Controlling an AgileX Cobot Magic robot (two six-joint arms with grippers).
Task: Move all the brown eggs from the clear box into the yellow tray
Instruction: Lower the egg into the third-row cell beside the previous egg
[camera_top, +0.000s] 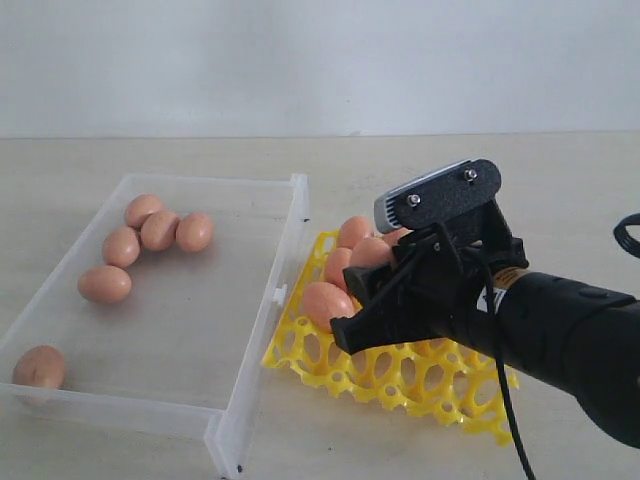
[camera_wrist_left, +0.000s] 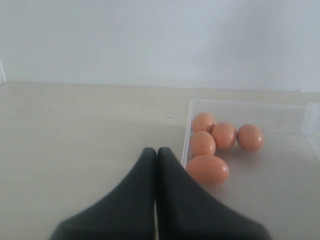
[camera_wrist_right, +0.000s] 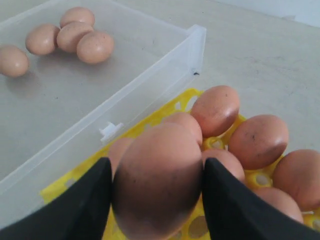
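Observation:
My right gripper (camera_top: 352, 308) is shut on a brown egg (camera_wrist_right: 157, 175) and holds it just above the near-left cups of the yellow tray (camera_top: 400, 372). Several more brown eggs (camera_wrist_right: 257, 140) sit in the tray's far cups, partly hidden behind the gripper in the exterior view. The clear box (camera_top: 285, 260) lies left of the tray, touching it. It holds several eggs: a cluster (camera_top: 160, 229) at the far left and one egg (camera_top: 38, 367) alone in the near left corner. My left gripper (camera_wrist_left: 156, 151) is shut and empty, just outside the box wall (camera_wrist_left: 186, 145).
A black cable (camera_top: 628, 235) loops in at the right edge of the exterior view. The box and tray rest on a pale wooden table (camera_top: 450, 160) in front of a white wall. The box's clip tab (camera_top: 279, 294) points at the tray.

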